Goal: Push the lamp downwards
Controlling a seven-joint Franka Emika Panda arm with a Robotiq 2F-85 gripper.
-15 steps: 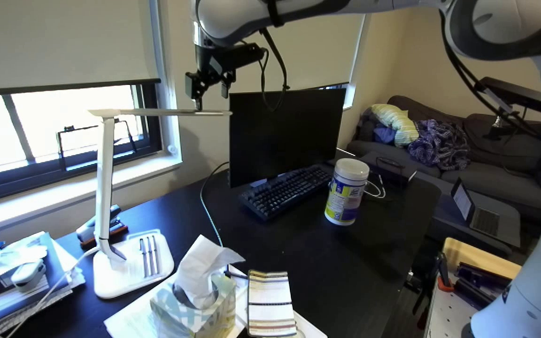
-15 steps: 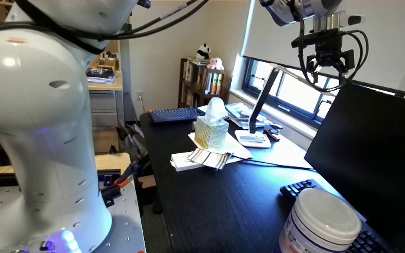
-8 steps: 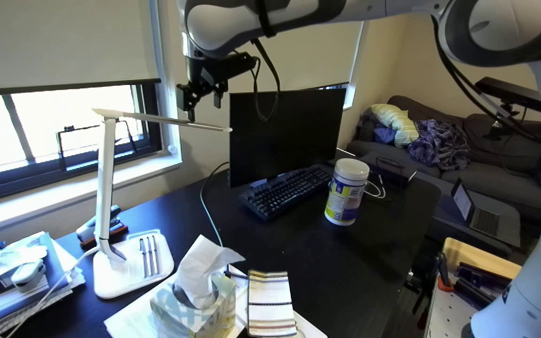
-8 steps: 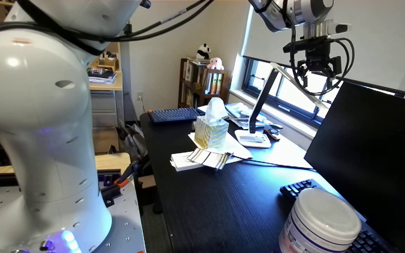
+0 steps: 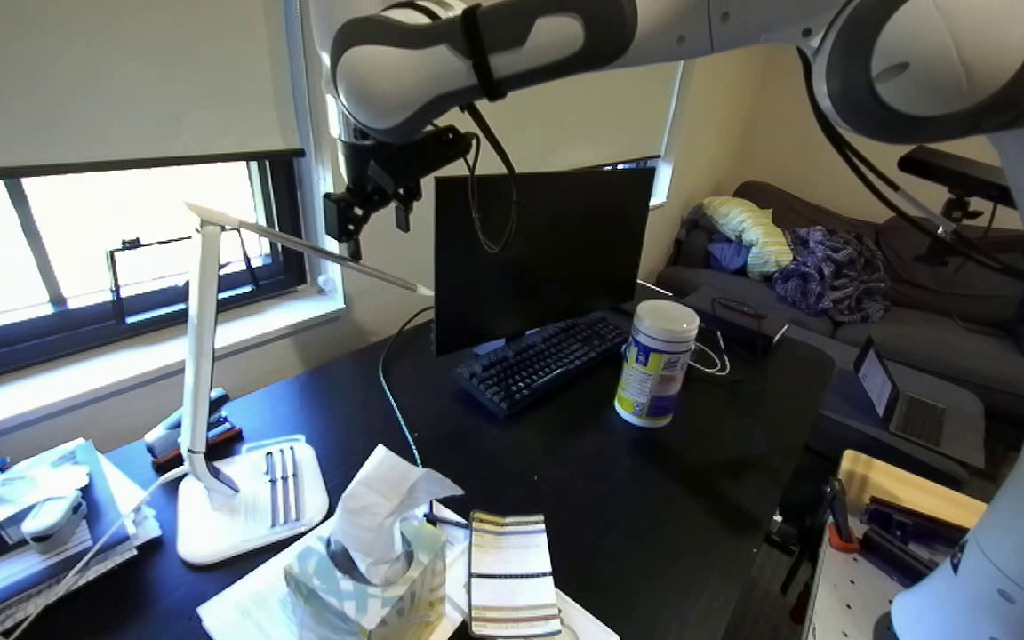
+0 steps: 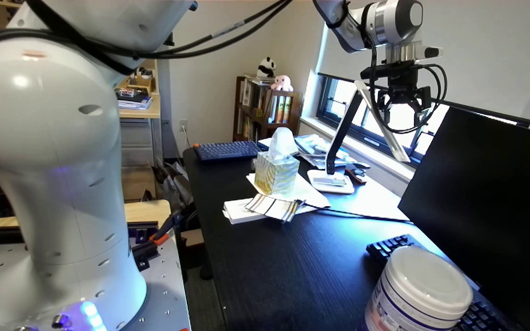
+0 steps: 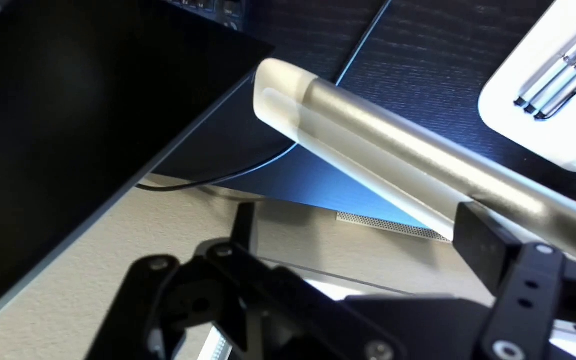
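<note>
The white lamp (image 5: 200,356) stands on the desk in both exterior views, its post upright on a flat base (image 5: 250,502). Its light bar (image 5: 325,256) slopes down from the hinge toward the monitor. The bar also slopes down in an exterior view (image 6: 387,131). My gripper (image 5: 379,233) is open and points down over the bar. One fingertip appears to touch the bar's top; the other hangs free of it. In the wrist view my gripper (image 7: 364,220) has its fingers wide apart with nothing between them, and the right finger (image 7: 485,245) overlaps the bar (image 7: 393,135).
A black monitor (image 5: 539,258) stands close to the bar's free end, with a keyboard (image 5: 539,360) before it. A wipes canister (image 5: 657,364) and a tissue box (image 5: 370,578) stand on the desk (image 5: 583,498). A window (image 5: 121,231) is behind the lamp.
My gripper has moved down and slightly toward the lamp post. The light bar has swung from about level to a clear downward slope. The lamp's post and base have stayed in place.
</note>
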